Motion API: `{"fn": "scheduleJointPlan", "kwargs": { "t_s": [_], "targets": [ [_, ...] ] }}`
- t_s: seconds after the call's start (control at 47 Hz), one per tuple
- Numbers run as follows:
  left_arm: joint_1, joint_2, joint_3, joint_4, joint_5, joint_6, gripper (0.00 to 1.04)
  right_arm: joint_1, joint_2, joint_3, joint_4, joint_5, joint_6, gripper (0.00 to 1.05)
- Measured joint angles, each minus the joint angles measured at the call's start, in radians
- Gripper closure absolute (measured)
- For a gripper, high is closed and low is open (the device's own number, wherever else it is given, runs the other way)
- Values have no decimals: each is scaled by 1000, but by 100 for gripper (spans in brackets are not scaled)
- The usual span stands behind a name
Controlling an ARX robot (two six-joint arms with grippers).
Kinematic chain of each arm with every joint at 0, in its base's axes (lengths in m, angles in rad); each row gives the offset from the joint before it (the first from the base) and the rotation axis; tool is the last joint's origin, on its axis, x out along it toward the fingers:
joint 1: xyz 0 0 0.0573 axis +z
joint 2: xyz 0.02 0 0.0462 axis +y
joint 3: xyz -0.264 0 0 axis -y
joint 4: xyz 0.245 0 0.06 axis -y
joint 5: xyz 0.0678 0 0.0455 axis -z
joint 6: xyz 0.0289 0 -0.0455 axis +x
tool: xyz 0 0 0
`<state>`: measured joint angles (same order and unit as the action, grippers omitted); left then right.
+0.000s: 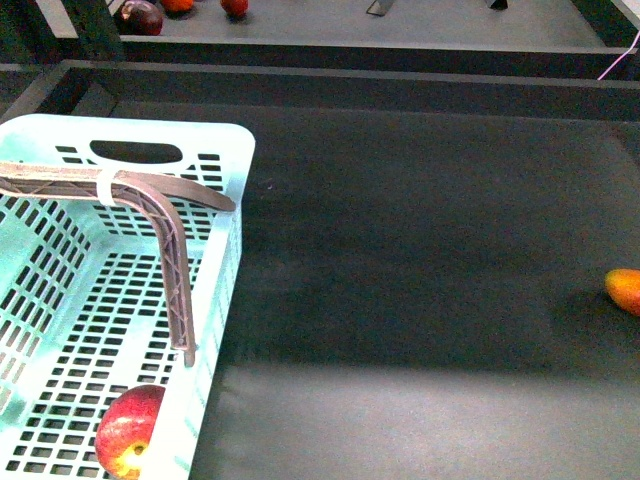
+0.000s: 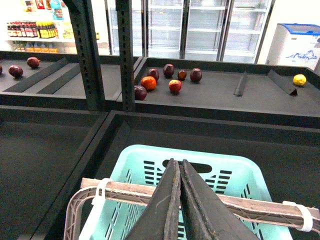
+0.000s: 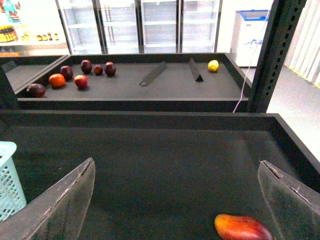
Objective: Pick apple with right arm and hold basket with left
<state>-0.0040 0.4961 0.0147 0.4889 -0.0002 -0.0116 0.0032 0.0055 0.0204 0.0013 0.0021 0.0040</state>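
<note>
The mint-turquoise basket (image 1: 222,150) stands at the left of the dark tray. The red apple (image 1: 128,445) with a yellowish patch lies on the basket's floor at its near right corner. A grey-brown ribbed bar (image 1: 172,262), with a white band, reaches over the basket and bends down inside its right wall. In the left wrist view my left gripper (image 2: 177,163) is shut and empty above the basket (image 2: 145,154), near its handle cut-out. My right gripper (image 3: 176,161) is open and empty over the dark floor, far from the apple. It does not show in the front view.
An elongated orange-red fruit (image 1: 624,290) lies at the right edge of the tray, just ahead of the right gripper (image 3: 243,228). A basket corner (image 3: 9,180) shows in the right wrist view. The far shelf holds several dark and red fruits (image 2: 170,82) and a yellow one (image 3: 213,65).
</note>
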Motion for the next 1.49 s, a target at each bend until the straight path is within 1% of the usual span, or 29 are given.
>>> {"fn": "scheduleJointPlan", "kwargs": {
  "t_s": [0.319, 0.809, 0.851, 0.894, 0.936, 1.489],
  "targets": [
    [0, -162, 0, -153, 0, 0, 101, 0, 0, 0, 0, 0, 0, 9],
    [0, -317, 0, -310, 0, 0, 101, 0, 0, 0, 0, 0, 0, 9],
    [0, -354, 0, -356, 0, 0, 101, 0, 0, 0, 0, 0, 0, 9],
    [0, -425, 0, -452, 0, 0, 101, 0, 0, 0, 0, 0, 0, 9],
    [0, -465, 0, -478, 0, 0, 101, 0, 0, 0, 0, 0, 0, 9],
    [0, -490, 0, -488, 0, 0, 101, 0, 0, 0, 0, 0, 0, 9]
  ]
}}
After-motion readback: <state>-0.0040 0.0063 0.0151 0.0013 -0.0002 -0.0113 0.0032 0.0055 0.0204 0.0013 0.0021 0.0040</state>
